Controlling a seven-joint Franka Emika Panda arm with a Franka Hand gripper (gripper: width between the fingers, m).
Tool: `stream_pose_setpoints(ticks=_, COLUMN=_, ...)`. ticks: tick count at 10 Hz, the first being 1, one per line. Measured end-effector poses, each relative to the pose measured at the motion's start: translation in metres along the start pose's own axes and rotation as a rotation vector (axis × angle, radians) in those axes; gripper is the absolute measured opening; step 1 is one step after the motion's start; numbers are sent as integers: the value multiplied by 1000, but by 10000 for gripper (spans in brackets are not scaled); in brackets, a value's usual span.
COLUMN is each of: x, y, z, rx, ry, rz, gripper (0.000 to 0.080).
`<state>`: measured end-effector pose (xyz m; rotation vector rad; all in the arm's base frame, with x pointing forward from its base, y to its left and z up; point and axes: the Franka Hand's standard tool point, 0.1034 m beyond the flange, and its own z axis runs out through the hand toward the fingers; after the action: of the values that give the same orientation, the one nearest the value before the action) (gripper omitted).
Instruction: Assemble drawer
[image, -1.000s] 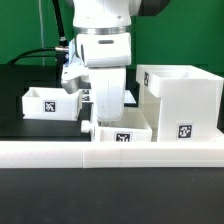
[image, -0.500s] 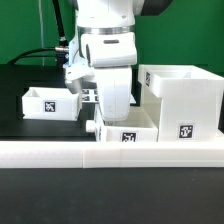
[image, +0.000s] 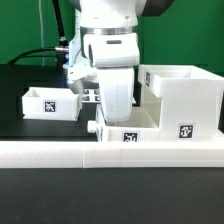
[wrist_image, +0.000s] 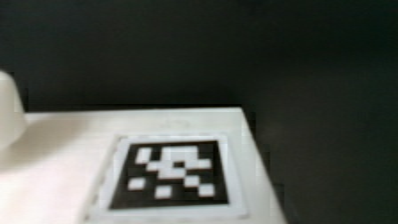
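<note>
The big boxy housing (image: 184, 103) stands at the exterior view's right. One small open-topped box (image: 50, 103) sits at the left. The other small box (image: 126, 130), with a knob (image: 93, 130) on its left end, lies in the middle, right beside the housing. My gripper (image: 117, 116) reaches down from above into this middle box and grips its wall; the fingertips are hidden by the box. The wrist view shows only a blurred white surface (wrist_image: 54, 165) with a black-and-white tag (wrist_image: 173, 172) close up, against the dark table.
A long low white rail (image: 60, 153) runs across the front, directly before the middle box. The marker board (image: 88, 96) shows a little behind the arm. Black cables (image: 40, 53) hang at the back left over the dark table (image: 12, 90).
My gripper has moved toward the exterior view's right, and the middle small box has slid the same way with it, closer to the housing.
</note>
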<state>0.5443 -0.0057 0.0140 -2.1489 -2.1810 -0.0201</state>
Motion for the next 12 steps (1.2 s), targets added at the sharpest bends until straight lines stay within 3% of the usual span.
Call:
stream_pose_setpoints(ticks=4, x=-8, y=-5, z=3, rx=8, ry=2, rz=-18, gripper=41)
stream_pose_setpoints(ticks=6, x=-10, y=-6, z=6, rx=-28, ry=3, rz=-18, gripper=41)
stream_pose_setpoints(ticks=12, x=-10, y=-4, z=5, rx=-28, ry=3, rz=-16, gripper=41)
